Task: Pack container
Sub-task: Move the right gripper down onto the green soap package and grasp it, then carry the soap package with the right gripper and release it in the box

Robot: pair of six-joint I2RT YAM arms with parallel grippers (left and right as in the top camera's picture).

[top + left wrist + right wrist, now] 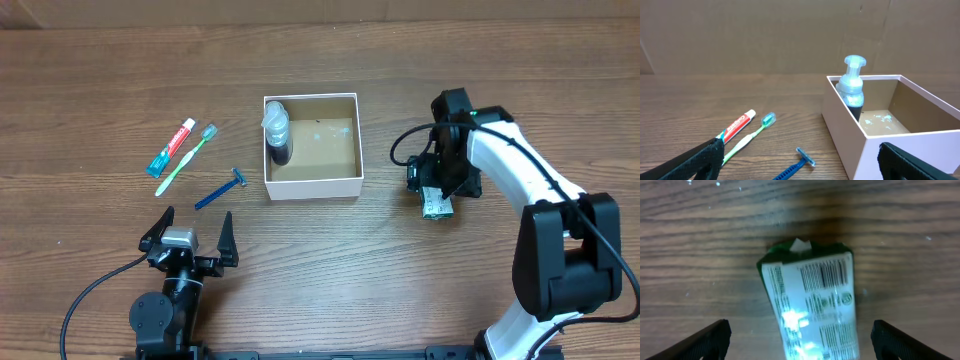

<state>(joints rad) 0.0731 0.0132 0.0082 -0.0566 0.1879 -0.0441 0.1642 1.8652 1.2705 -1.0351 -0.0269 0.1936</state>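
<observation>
The container point(311, 186), a white-walled box with a brown bottom, sits at the table's middle; it also shows in the left wrist view point(875, 145). A dark pump bottle point(276, 135) point(852, 87) stands in its left side. A toothpaste tube point(172, 146) point(737, 125), a green toothbrush point(187, 160) point(752, 136) and a blue razor point(220, 189) point(796, 167) lie left of the box. My left gripper point(190, 238) point(800, 165) is open and empty, near the front edge. My right gripper point(437, 190) point(800, 340) is open, straddling a green-and-white packet point(437, 206) point(812, 305) lying on the table right of the box.
A cardboard wall stands behind the table point(765, 35). A black cable point(405, 145) loops beside my right arm.
</observation>
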